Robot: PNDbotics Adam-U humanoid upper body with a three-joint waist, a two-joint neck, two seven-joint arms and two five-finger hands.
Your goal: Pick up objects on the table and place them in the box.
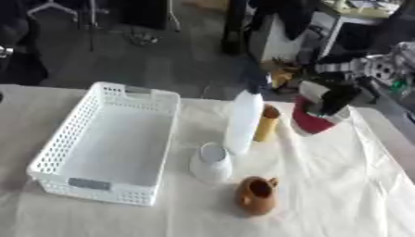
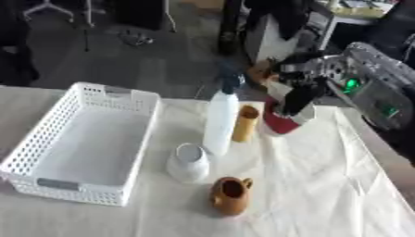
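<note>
Left eye view. Basket (image 1: 105,139), white plastic with perforated walls and cut-out handles, stands at the left of the table (image 1: 348,194), long axis running away from the camera; nothing lies in it. Right hand (image 1: 328,99), black, enters from the upper right with fingers curled round a red-and-white container (image 1: 312,121) at the far right of the cloth. Between basket and container stand a tall white bottle (image 1: 243,121) with a dark spray top, a yellow cylinder (image 1: 266,124) just beside and behind it, a white cup (image 1: 211,163) in front of the bottle, and a brown jug (image 1: 257,194) nearest the camera. A creased white cloth covers the table; beyond it lies grey floor with dark furniture.

Right eye view. Same arrangement, shifted left. The forearm (image 2: 369,88), silver and black with green lights, shows more fully here. The bottle and yellow cylinder stand between the held container and the basket; the cup sits just beside the basket's right wall without touching it. The left hand shows in neither view.
</note>
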